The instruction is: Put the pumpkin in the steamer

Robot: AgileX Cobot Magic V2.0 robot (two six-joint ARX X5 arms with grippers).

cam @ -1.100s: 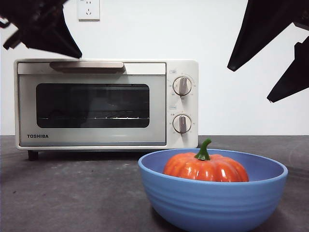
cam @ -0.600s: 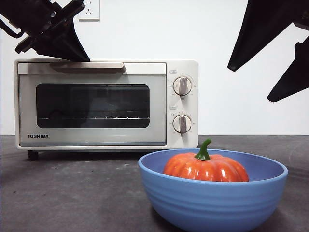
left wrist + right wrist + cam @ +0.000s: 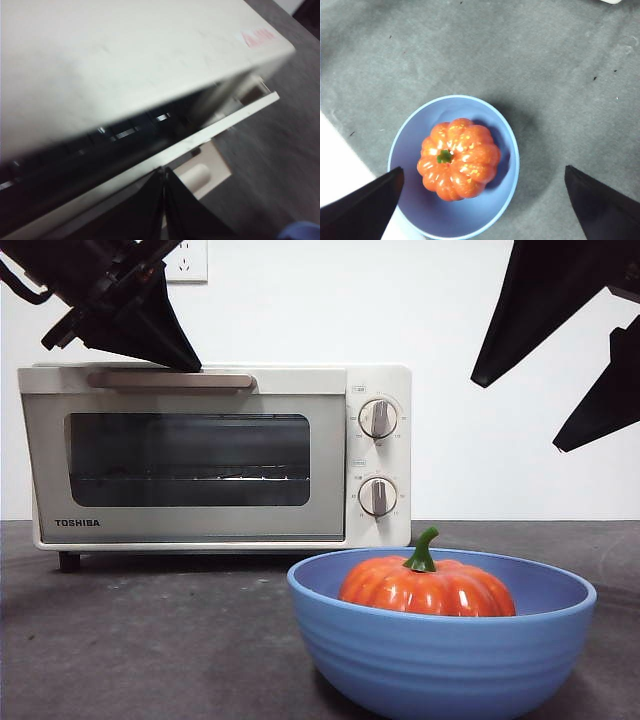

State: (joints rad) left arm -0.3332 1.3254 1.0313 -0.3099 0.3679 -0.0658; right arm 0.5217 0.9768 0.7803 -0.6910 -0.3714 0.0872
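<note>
The orange pumpkin (image 3: 428, 586) with a green stem lies in a blue ribbed bowl (image 3: 440, 655) at the front right; it also shows in the right wrist view (image 3: 457, 157). The cream TOSHIBA steamer (image 3: 215, 455) stands behind on the left, its door (image 3: 185, 460) tipped slightly ajar at the top. My left gripper (image 3: 185, 360) is shut, its tip at the door's top edge by the bar handle (image 3: 196, 175), seen close in the left wrist view (image 3: 163, 197). My right gripper (image 3: 516, 415) hangs open and empty high above the bowl (image 3: 484, 170).
Two round knobs (image 3: 377, 419) sit on the steamer's right panel. A wire rack (image 3: 190, 478) shows through the dark glass. The tabletop (image 3: 150, 640) is dark grey. A wall socket (image 3: 188, 260) is on the white wall behind.
My left gripper has come down and to the right onto the top of the steamer door. The door has tipped forward from shut to slightly ajar. The right arm has not moved.
</note>
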